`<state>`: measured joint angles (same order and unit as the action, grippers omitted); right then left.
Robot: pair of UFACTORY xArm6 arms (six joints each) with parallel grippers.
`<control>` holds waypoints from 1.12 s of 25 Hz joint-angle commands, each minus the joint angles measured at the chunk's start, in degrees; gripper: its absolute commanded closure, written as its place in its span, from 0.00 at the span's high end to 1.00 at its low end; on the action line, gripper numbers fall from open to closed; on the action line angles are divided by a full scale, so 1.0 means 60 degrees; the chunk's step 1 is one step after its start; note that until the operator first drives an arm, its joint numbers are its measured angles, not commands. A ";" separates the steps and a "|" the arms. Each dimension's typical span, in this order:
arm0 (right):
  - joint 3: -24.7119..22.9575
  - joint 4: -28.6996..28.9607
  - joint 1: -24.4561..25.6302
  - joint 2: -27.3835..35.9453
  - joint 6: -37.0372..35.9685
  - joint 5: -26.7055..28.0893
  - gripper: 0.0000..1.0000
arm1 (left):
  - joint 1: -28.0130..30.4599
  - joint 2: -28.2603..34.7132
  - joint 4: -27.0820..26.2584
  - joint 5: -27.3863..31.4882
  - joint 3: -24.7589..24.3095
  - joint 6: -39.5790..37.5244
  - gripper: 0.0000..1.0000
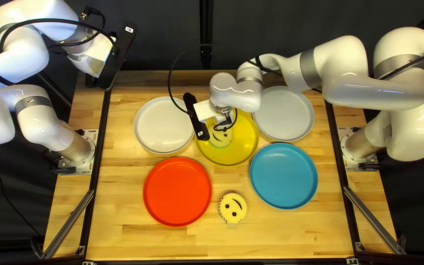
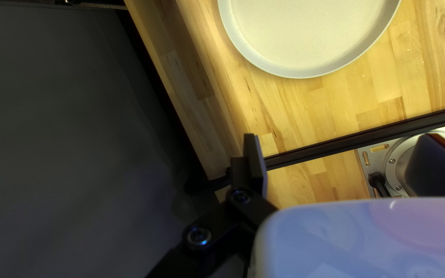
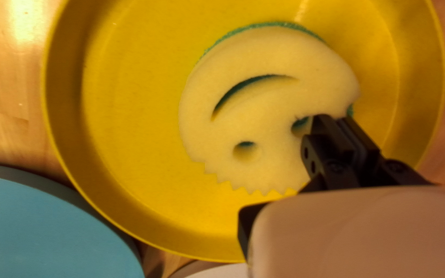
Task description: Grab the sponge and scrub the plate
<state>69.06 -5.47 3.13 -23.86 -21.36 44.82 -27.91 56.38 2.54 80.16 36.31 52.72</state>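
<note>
In the top left view, my right gripper (image 1: 208, 111) is over the yellow plate (image 1: 239, 142), at the sponge (image 1: 220, 139) lying inside it. The right wrist view shows my right gripper (image 3: 338, 121) shut on one edge of the pale smiley sponge (image 3: 263, 113), its green underside showing along the rim. Beneath it is the yellow plate (image 3: 130, 170). My left gripper (image 1: 96, 58) is raised beyond the table's far left corner. From its wrist, my left gripper (image 2: 336, 159) stands open, one finger plainly visible, holding nothing seen.
Around the yellow plate are an off-white plate (image 1: 164, 124), a red plate (image 1: 177, 192), a blue plate (image 1: 283, 175) and a light grey plate (image 1: 283, 113). A second smiley sponge (image 1: 232, 208) lies between red and blue. Black rails (image 1: 97, 162) run along both sides.
</note>
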 commanded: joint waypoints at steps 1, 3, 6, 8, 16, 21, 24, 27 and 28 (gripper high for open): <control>0.0359 -0.0091 0.0065 -0.0311 -0.0077 0.0077 0.00 | 0.0000 0.0000 0.0000 0.0000 0.0000 0.0000 1.00; 0.0562 -0.0047 0.0229 -0.0528 -0.0268 0.0097 0.00 | 0.0000 0.0000 0.0000 0.0000 0.0000 0.0000 1.00; 0.0928 0.0083 0.0537 -0.0877 -0.0642 0.0201 0.00 | 0.0000 0.0000 0.0000 0.0000 0.0000 0.0000 1.00; 0.1120 0.0148 0.0678 -0.1010 -0.0802 0.0321 0.00 | 0.0000 0.0000 0.0000 0.0000 0.0000 0.0000 1.00; 0.1247 0.0226 0.1200 -0.0845 -0.1068 0.0770 0.00 | 0.0000 0.0000 0.0000 0.0000 0.0000 0.0000 1.00; 0.0985 0.0213 0.1164 -0.0585 -0.0830 0.0744 0.00 | 0.0000 0.0000 0.0000 0.0000 0.0000 0.0000 1.00; 0.0794 0.0133 0.0881 -0.0493 -0.0515 0.0611 0.00 | 0.0000 0.0000 0.0000 0.0000 0.0000 0.0000 1.00; 0.0521 0.0014 0.0565 -0.0277 -0.0172 0.0519 0.00 | 0.0000 0.0000 0.0000 0.0000 0.0000 0.0000 1.00; 0.0458 -0.0014 0.0494 -0.0219 -0.0095 0.0502 0.00 | 0.0000 0.0000 0.0000 0.0000 0.0000 0.0000 1.00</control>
<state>72.76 -5.04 7.16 -26.02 -23.21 48.21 -27.91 56.38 2.54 80.16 36.31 52.72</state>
